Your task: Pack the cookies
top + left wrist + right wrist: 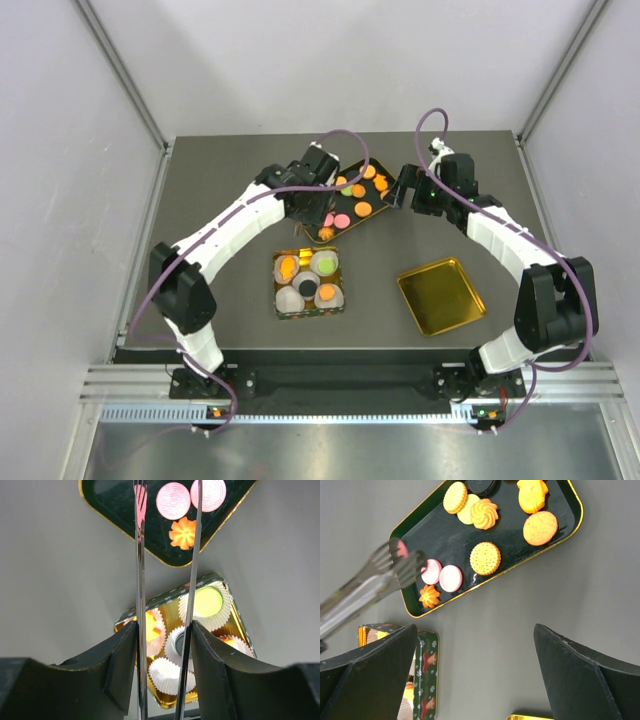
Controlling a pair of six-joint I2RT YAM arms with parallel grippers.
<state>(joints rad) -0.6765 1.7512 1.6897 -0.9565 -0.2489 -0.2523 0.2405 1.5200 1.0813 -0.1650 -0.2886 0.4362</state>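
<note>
left fingers (pixel 120 670): clamped on a pair of metal tongs (pixel 140 580), one blade against each finger. The blades run narrow and near parallel up the left wrist view.
tongs tips: over the left end of the dark tray (pixel 507 527) in the right wrist view. We see a pink patch at the tips and can't tell if it's a gripped cookie or a reflection.
right fingers (pixel 370 675): spread wide, holding nothing. In the top view they sit just right of the dark tray.
cookies (pixel 485 558): most lie loose on the dark tray, upper centre of the top view. We see orange rounds, orange flower shapes, two pink rounds side by side, a pale green one and a dark one at the top edge of the right wrist view.
tin (pixel 427 680): on the surface (pixel 380 260) just below the dark tray in the top view, with five paper cups (pixel 162 675) inside.
cups: one carries a green cookie (pixel 207 601), two carry orange, and the centre one holds something dark. One white cup shows no cookie.
gold tray (pixel 440 297): lower right of the top view, well apart from the tin.
</note>
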